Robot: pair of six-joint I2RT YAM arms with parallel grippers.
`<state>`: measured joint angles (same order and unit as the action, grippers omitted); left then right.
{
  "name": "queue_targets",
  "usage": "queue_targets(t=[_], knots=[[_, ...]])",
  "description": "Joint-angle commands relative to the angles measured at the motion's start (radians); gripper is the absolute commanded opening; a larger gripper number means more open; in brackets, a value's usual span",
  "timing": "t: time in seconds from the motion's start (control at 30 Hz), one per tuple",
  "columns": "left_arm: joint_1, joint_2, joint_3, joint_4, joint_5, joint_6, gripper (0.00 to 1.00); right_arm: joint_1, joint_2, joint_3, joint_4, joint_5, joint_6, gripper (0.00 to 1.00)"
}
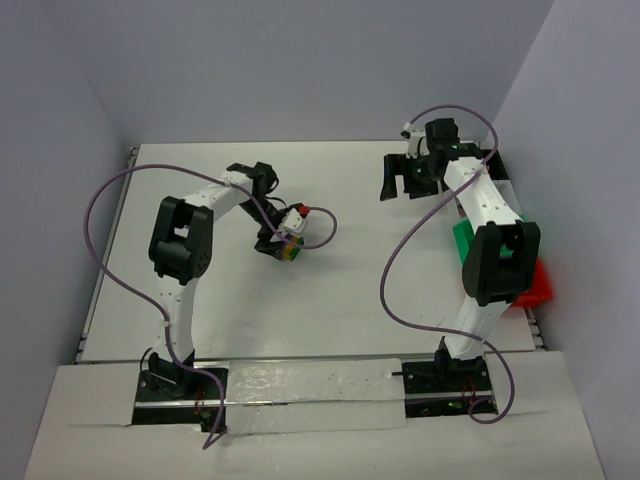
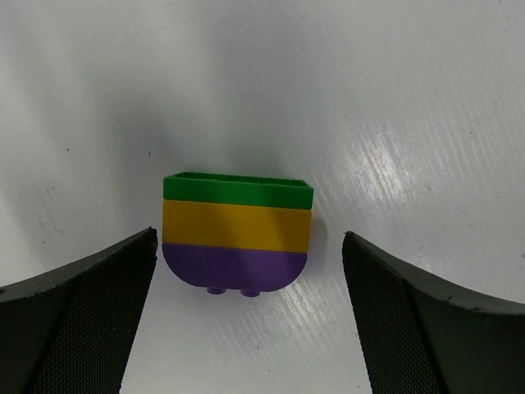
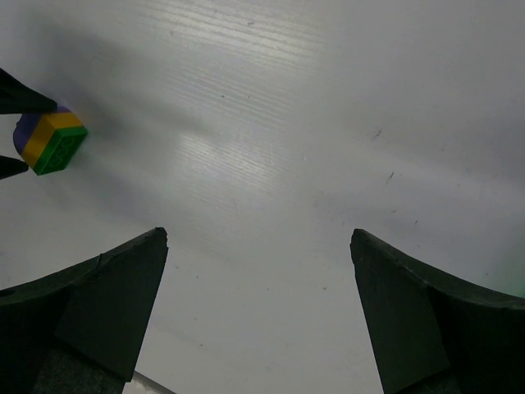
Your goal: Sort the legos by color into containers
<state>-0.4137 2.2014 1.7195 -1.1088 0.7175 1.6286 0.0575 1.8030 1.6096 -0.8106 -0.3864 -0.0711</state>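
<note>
A stacked lego block (image 2: 238, 230) with green, yellow and purple layers lies on the white table. My left gripper (image 2: 250, 238) is open around it, one finger on each side and neither touching. The top view shows the same block (image 1: 291, 247) at the left gripper (image 1: 279, 240), left of the table's middle. The right wrist view has the block (image 3: 51, 141) at its far left. My right gripper (image 3: 258, 234) is open over bare table, at the back right (image 1: 402, 188). A green container (image 1: 464, 240) and a red container (image 1: 538, 283) show partly behind the right arm.
Purple cables loop from both arms over the table (image 1: 340, 300). Grey walls close in the back and both sides. The containers sit along the right edge, mostly hidden by the right arm.
</note>
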Motion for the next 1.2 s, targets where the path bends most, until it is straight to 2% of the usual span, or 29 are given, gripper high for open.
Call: queue_targets(t=[0.0, 0.2, 0.37, 0.47, 0.63, 0.8, 0.87, 0.97, 1.07, 1.17], knots=[[-0.013, 0.011, 0.017, 0.033, -0.033, -0.026, 0.96, -0.008, -0.045, 0.006, -0.019, -0.062, 0.001, 1.0], [-0.015, 0.0, -0.002, 0.079, -0.031, -0.049, 0.91, -0.007, -0.059, -0.023, -0.008, -0.122, 0.039, 1.0], [-0.021, -0.042, -0.065, 0.133, -0.023, -0.042, 0.94, -0.008, -0.06, -0.048, -0.002, -0.132, 0.051, 1.0], [-0.025, -0.042, -0.068, 0.13, -0.026, -0.039, 0.9, -0.007, -0.065, -0.05, -0.001, -0.132, 0.055, 1.0], [-0.026, -0.063, -0.099, 0.17, 0.0, -0.074, 0.58, -0.011, -0.073, -0.057, 0.001, -0.147, 0.071, 1.0], [-0.03, -0.154, -0.167, 0.255, 0.031, -0.147, 0.4, -0.033, -0.1, -0.126, 0.052, -0.237, 0.148, 1.0], [-0.03, -0.219, -0.196, 0.32, 0.048, -0.234, 0.32, -0.048, -0.119, -0.178, 0.091, -0.311, 0.181, 1.0], [-0.031, -0.333, -0.268, 0.473, 0.067, -0.474, 0.17, -0.05, -0.126, -0.24, 0.134, -0.473, 0.213, 1.0], [-0.05, -0.457, -0.366, 0.621, 0.046, -0.687, 0.03, -0.029, -0.149, -0.278, 0.173, -0.554, 0.238, 1.0], [-0.081, -0.555, -0.419, 0.731, -0.017, -0.865, 0.0, 0.019, -0.174, -0.319, 0.232, -0.593, 0.265, 0.99]])
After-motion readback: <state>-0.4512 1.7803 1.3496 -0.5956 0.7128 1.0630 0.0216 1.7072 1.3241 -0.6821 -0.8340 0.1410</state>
